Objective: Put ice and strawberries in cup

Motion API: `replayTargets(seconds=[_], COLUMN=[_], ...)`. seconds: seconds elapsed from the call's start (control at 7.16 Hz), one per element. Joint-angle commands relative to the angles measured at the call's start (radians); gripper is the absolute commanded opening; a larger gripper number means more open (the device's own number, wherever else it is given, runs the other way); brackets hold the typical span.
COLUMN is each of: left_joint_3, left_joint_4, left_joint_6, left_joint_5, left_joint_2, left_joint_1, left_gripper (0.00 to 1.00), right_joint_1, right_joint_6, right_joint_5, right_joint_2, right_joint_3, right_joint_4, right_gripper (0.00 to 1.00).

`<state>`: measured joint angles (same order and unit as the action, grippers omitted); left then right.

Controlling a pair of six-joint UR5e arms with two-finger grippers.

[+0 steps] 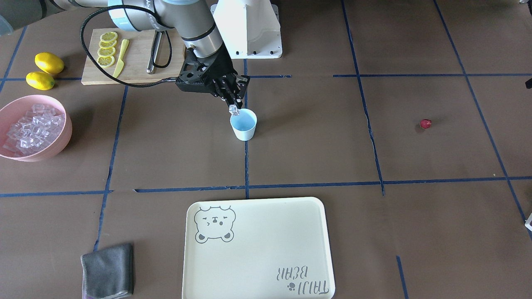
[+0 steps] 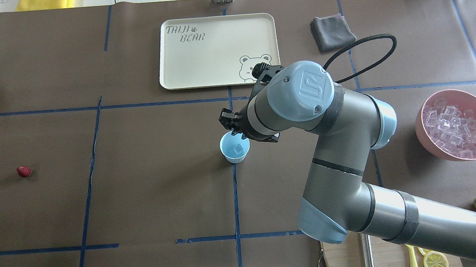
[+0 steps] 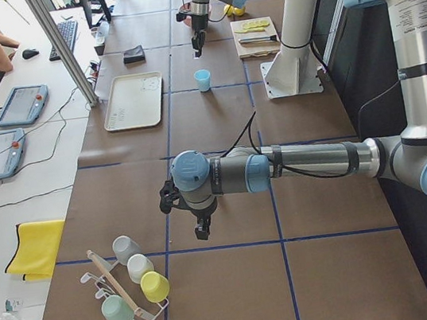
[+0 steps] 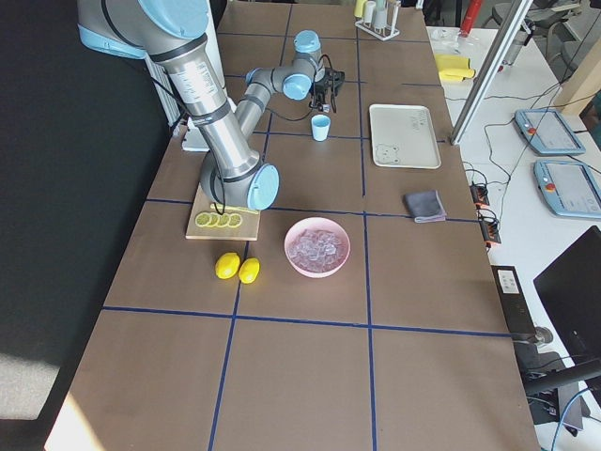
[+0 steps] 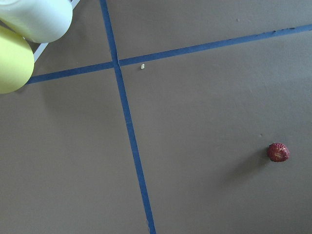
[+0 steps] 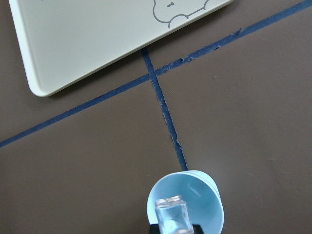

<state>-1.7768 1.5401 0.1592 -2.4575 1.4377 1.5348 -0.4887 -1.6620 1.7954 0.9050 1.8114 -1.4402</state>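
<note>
Your right hand (image 1: 233, 105) is clenched on one cube (image 6: 171, 214), held right over the mouth of the cup (image 1: 244, 128), which stands upright mid-table (image 1: 316, 158) on a blue tape line. Reading the front-facing view as a clock with the cup at its centre: the pink bowl (image 1: 65, 132) with the heap of ice (image 1: 31, 131) sits at 9 o'clock, well apart; the strawberry (image 1: 425, 123) lies at 3 o'clock, farther off, with brown table and tape lines between it and the cup. At 6 o'clock lies the cream tray (image 1: 257, 249), and at 7 o'clock a folded grey cloth (image 1: 108, 270). At 10 o'clock the board (image 1: 137, 62) carries lemon slices (image 1: 107, 50) and a yellow knife (image 1: 120, 58), with two lemons (image 1: 49, 62) beyond it. The right arm reaches in over that board, so its wrist and cable cover part of it. Your left hand (image 3: 203, 232) hangs over the table's far left end, near a rack (image 3: 132, 289) of cups; you cannot tell from these views whether it is clenched or released. Its wrist camera has the strawberry at 4 o'clock of the frame.
</note>
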Motion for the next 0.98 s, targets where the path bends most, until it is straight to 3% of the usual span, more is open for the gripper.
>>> replayTargets(seconds=[0.0, 0.28, 0.7, 0.84], left_joint_3=[0.0, 0.0, 0.002, 0.002], left_joint_4=[0.0, 0.0, 0.0, 0.0], left_joint_6=[0.0, 0.0, 0.0, 0.0], left_joint_5=[0.0, 0.0, 0.0, 0.002], left_joint_2=[0.0, 0.0, 0.0, 0.0], left_joint_1=[-0.001, -0.001, -0.001, -0.001], left_gripper=[1.0, 1.0, 1.0, 1.0], right_joint_1=[0.041, 0.042, 0.042, 0.042], right_joint_6=[-0.001, -0.001, -0.001, -0.001], right_joint_5=[-0.057, -0.059, -0.06, -0.06], right_joint_2=[-0.011, -0.005, -0.005, -0.003], right_joint_3=[-0.023, -0.024, -0.029, -0.029], right_joint_4=[0.0, -0.003, -0.005, -0.005], right_gripper=[0.05, 0.24, 0.73, 0.78])
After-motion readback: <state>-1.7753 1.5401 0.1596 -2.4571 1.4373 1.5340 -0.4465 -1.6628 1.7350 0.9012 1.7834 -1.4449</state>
